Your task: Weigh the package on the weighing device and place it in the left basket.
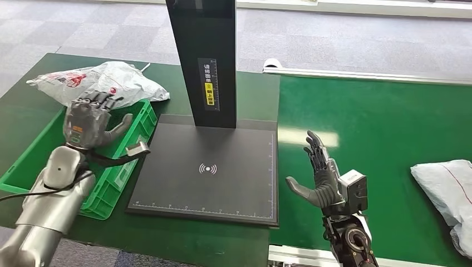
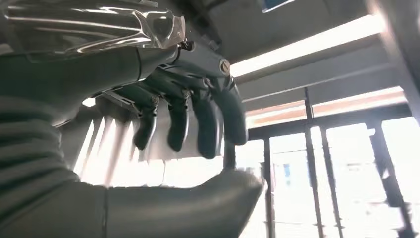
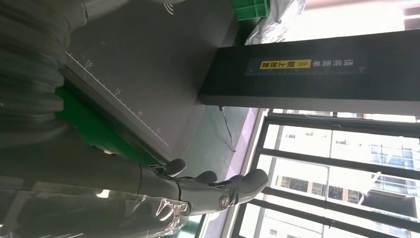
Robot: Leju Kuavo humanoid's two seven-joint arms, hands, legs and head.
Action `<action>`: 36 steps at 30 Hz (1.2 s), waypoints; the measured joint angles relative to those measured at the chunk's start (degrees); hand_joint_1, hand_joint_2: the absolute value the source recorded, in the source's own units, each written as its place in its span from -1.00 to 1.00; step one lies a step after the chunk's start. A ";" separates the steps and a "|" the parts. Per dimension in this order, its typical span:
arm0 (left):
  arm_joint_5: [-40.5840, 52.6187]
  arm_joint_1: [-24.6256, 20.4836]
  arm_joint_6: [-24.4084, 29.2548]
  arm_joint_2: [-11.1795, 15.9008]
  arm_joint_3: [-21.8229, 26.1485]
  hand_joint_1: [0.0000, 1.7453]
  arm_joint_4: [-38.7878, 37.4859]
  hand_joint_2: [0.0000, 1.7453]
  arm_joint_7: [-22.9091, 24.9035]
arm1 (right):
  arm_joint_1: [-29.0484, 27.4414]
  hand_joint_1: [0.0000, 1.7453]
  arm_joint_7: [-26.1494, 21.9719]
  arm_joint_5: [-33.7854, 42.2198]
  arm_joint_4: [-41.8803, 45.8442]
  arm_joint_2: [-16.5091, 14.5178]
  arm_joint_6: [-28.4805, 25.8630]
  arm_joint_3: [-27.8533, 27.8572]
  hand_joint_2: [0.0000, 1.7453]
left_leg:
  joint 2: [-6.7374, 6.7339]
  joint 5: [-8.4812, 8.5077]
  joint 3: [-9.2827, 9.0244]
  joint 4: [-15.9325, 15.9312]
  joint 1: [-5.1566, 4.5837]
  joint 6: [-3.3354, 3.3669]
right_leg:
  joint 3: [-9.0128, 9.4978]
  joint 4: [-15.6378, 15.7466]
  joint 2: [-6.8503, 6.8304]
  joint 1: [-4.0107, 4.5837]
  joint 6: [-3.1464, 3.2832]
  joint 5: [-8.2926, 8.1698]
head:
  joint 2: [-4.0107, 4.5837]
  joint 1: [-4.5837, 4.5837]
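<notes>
Parcel-sorting workstation, green conveyor belt (image 1: 378, 122), black weighing device (image 1: 209, 167), green basket (image 1: 119, 172), grey carpet tiles (image 1: 334, 39)

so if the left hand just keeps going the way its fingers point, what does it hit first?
Probably the white package. The left hand hangs open over the green basket, fingers pointing toward the package lying across its far rim. Height gap unclear; it might pass over.

Evenly bright overhead light — windows (image 2: 346, 163) blow out white, near robot hand (image 2: 188, 119) blurred.

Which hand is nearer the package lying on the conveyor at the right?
The right hand: it hovers open beside the scale, with belt between it and the package. The left hand is over the green basket.
</notes>
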State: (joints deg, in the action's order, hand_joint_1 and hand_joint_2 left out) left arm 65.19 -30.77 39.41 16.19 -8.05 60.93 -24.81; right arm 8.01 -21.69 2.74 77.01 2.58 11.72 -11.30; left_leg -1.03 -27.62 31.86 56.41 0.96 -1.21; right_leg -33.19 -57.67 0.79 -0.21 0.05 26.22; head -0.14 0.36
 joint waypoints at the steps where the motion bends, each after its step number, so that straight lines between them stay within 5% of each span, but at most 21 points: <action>1: -8.62 0.00 -1.13 -2.35 5.59 -1.00 -0.89 1.00 -7.12 | 0.15 -1.00 0.01 0.06 -0.02 0.00 0.05 -0.10 1.00 | 0.00 0.00 -0.01 0.00 0.00 0.00 | 0.00 0.00 0.01 0.00 0.00 0.00 | 0.00 -0.01; 3: -27.60 0.13 -5.93 -5.71 13.24 -1.00 -2.05 1.00 -14.00 | 0.68 -1.00 0.00 0.29 -0.19 0.03 0.14 -0.30 1.00 | 0.05 0.00 -0.04 0.00 0.02 0.00 | 0.00 0.00 -0.01 0.02 0.00 0.00 | 0.00 0.03; 5: -43.11 0.52 -13.63 -7.71 16.62 -1.00 -2.01 1.00 -14.81 | 1.39 -1.00 -0.11 0.57 -0.49 0.10 0.17 -0.45 1.00 | 0.27 0.03 0.00 0.00 0.06 0.01 | 0.03 0.00 -0.20 0.05 0.01 0.02 | -0.01 0.02; 8: -54.55 1.25 -22.72 -9.10 17.87 -1.00 -1.18 1.00 -14.78 | 2.41 -1.00 -0.32 0.87 -1.03 0.19 0.19 -0.75 1.00 | 0.54 0.08 0.09 0.00 0.08 0.02 | 0.07 -0.01 -0.44 0.09 0.02 0.03 | 0.00 0.01; 15: -64.19 3.30 -21.31 -9.72 18.38 -1.00 4.43 1.00 -15.31 | 2.81 -1.00 -0.58 1.43 -2.09 0.31 0.05 -1.51 1.00 | 0.58 0.08 0.12 0.00 0.07 0.03 | 0.06 -0.01 -0.48 0.07 0.01 0.03 | 0.00 0.02; 25: -67.21 2.20 -32.75 -8.47 15.18 -1.00 1.34 1.00 -9.37 | 2.75 -1.00 -1.22 1.23 -2.85 0.37 -0.35 -1.92 1.00 | 0.66 0.12 0.12 0.00 0.07 0.06 | 0.06 -0.01 -0.58 0.07 0.01 0.03 | 0.00 0.02; 31: -73.13 0.71 -44.75 -8.37 14.48 -1.00 -4.28 1.00 -1.80 | 2.69 -1.00 -1.38 -0.09 -3.21 0.29 0.00 -1.92 1.00 | 0.63 0.12 0.13 0.00 0.07 0.06 | 0.05 -0.01 -0.56 0.07 0.01 0.03 | 0.00 0.01; 36: -74.22 0.38 -46.44 -8.39 14.37 -1.00 -6.61 1.00 -1.21 | 2.69 -1.00 -1.40 -0.25 -3.40 0.25 0.20 -1.92 1.00 | 0.64 0.12 0.15 0.00 0.07 0.06 | 0.02 -0.01 -0.56 0.07 0.01 0.03 | 0.00 0.02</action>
State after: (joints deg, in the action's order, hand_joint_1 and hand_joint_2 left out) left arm -9.03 -30.39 -7.03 7.80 6.33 54.32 -26.02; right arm 10.70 -23.10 2.49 73.60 2.83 11.91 -13.22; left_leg -0.39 -27.50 32.01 56.41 1.03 -1.16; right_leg -33.16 -57.68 0.22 -0.14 0.06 26.25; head -0.14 0.38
